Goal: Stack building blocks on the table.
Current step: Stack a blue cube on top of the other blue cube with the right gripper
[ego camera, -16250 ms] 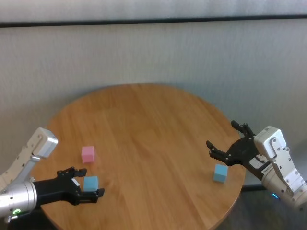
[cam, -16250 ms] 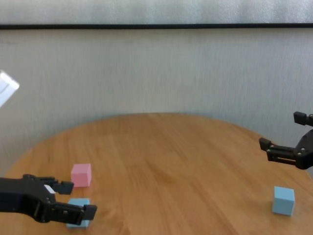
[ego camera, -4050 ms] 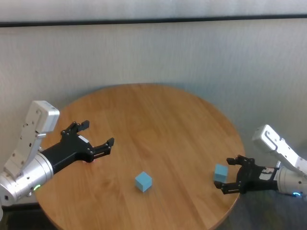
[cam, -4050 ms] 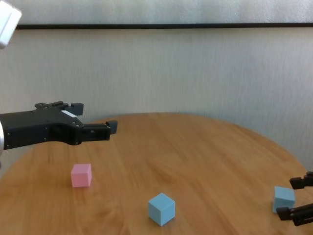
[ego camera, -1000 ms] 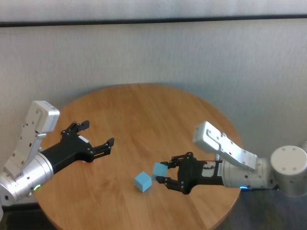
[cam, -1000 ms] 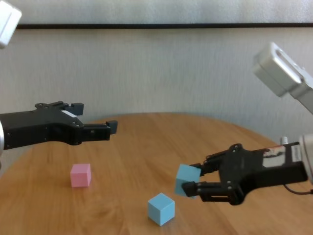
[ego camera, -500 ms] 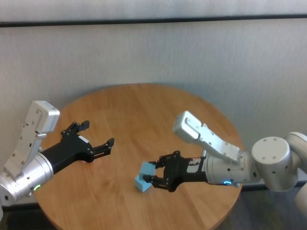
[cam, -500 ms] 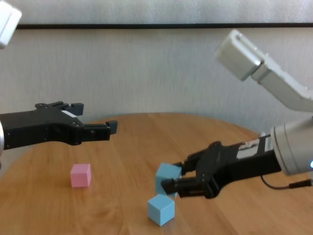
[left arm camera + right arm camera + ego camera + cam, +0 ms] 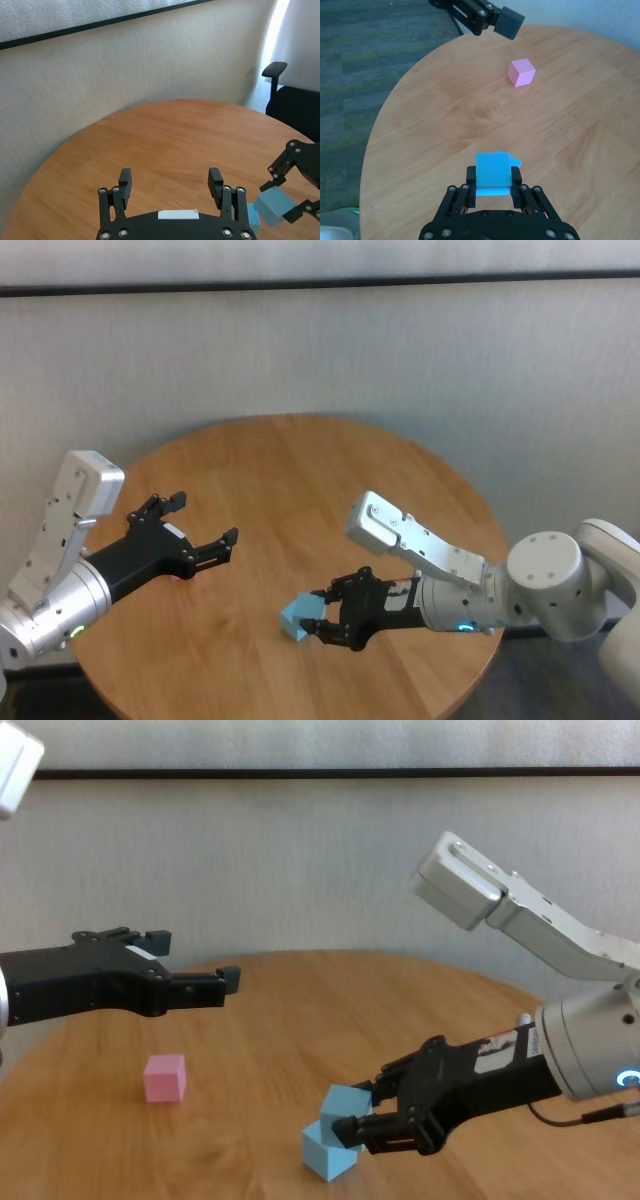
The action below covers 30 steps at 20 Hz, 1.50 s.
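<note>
Chest view: light blue block point(image 9: 347, 1103) between right gripper's point(image 9: 364, 1119) jaws.

From the left wrist camera I see my left end effector point(image 9: 172, 192) with its two black fingers point(image 9: 215, 182) spread wide apart, nothing between them, hovering over the round wooden surface point(image 9: 165, 135). Beyond the one finger, the right end effector point(image 9: 286, 185) reaches in from the side, pinching a light blue block point(image 9: 274, 207) between its dark fingertips. A second light blue block point(image 9: 252, 220) sits just beside and lower, partly hidden behind my own finger. A grey wall point(image 9: 130, 65) backs the surface, and a black office chair point(image 9: 287, 97) stands past its far rim.
</note>
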Each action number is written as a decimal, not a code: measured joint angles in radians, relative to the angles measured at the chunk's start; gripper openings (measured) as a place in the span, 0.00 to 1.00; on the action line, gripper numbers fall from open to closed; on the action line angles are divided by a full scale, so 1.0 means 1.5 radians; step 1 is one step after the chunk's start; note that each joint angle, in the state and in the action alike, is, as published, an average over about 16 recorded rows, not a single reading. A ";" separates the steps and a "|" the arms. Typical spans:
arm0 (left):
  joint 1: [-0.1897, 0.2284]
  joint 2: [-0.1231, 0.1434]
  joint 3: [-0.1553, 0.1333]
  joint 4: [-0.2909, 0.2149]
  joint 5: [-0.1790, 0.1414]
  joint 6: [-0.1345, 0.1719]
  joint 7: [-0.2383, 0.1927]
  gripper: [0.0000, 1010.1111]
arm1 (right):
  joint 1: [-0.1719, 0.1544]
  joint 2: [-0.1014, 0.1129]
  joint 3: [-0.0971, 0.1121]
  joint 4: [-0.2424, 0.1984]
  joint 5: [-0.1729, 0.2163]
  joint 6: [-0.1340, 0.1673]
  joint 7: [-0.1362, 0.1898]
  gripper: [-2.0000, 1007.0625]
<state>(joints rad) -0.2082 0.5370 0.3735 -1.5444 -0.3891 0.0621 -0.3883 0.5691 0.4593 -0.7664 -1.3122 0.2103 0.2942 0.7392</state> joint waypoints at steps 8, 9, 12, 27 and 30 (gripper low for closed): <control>0.000 0.000 0.000 0.000 0.000 0.000 0.000 0.99 | 0.011 -0.018 -0.004 0.025 0.001 0.005 -0.002 0.37; 0.000 0.000 0.000 0.000 0.000 0.000 0.000 0.99 | 0.012 -0.020 -0.003 0.027 0.002 0.005 -0.002 0.37; 0.000 0.000 0.000 0.000 0.000 0.000 0.000 0.99 | 0.015 -0.025 -0.003 0.034 0.004 0.008 -0.004 0.37; 0.000 0.000 0.000 0.000 0.000 0.000 0.000 0.99 | 0.027 -0.038 -0.006 0.054 0.006 0.015 -0.003 0.37; 0.000 0.000 0.000 0.000 0.000 0.000 0.000 0.99 | 0.029 -0.039 -0.008 0.057 0.005 0.016 -0.002 0.37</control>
<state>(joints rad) -0.2082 0.5370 0.3735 -1.5444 -0.3891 0.0621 -0.3883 0.6129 0.4007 -0.7786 -1.2263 0.2179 0.3176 0.7370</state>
